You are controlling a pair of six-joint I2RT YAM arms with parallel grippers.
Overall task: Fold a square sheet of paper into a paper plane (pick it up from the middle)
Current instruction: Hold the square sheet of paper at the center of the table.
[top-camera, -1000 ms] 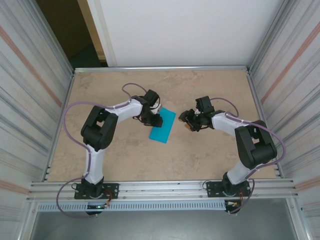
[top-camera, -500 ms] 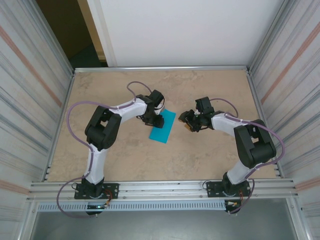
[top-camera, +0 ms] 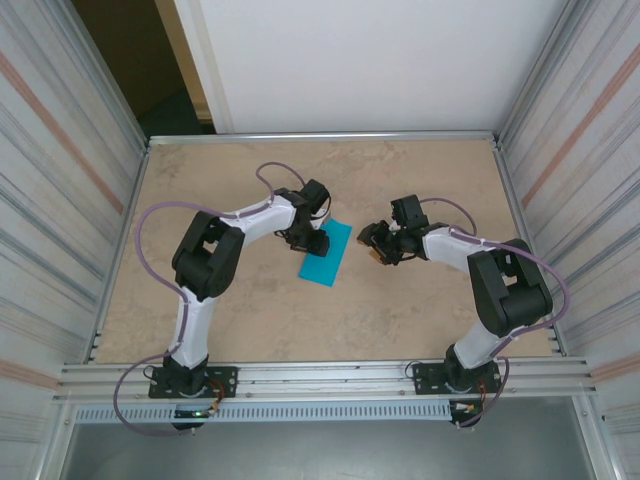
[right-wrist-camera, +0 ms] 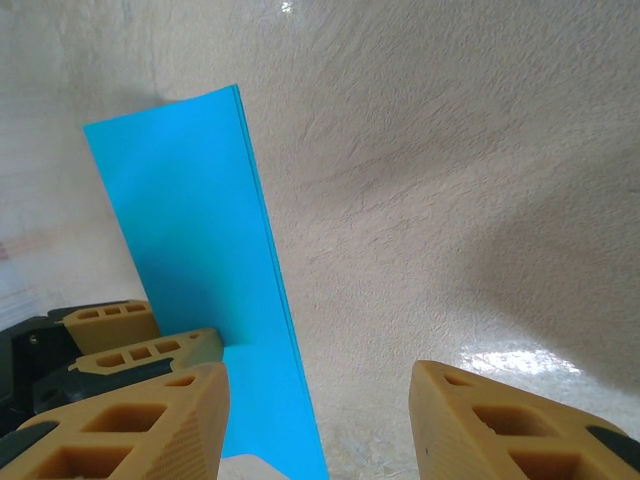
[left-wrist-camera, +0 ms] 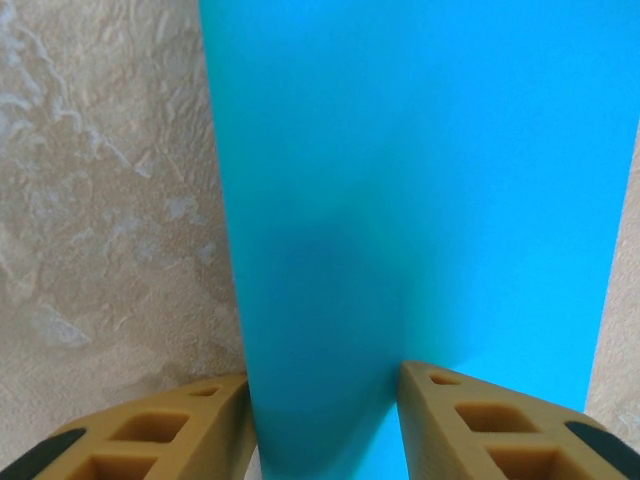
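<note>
Near rail: we log both arm bases bolted to the aluminium rail (top-camera: 330, 375) at 6 o'clock of the overhead view. The left arm (top-camera: 200, 270) and right arm (top-camera: 505, 290) reach away toward 12.
Table: beige marbled table (top-camera: 420, 320), matte.
Sheet of paper: the turquoise sheet of paper (top-camera: 328, 255) lies near the table's middle, a shade toward 9 o'clock. We see it as a long rectangle, its long axis running from 7 to 1 o'clock. From the right wrist camera its long edge shows two layers, so we note it as folded double.
Left gripper: the left gripper (top-camera: 313, 241) sits at the sheet's 10 o'clock long edge, toward the far end. In its own camera the tan fingers (left-wrist-camera: 150, 440) stand partly apart, and blue paper runs through the gap between them and on toward 12. We cannot tell whether the pads press the paper or merely straddle it.
Right gripper: the right gripper (top-camera: 374, 247) hangs at 3 o'clock of the sheet, near it but apart, pointing toward 9. In its own camera its jaws are spread well apart and grip nothing. The sheet lies on the table beyond them, toward 11.
Far side: white wall panel (top-camera: 370, 60) at 12, and corrugated side walls (top-camera: 60, 200) at 9 and 3.
</note>
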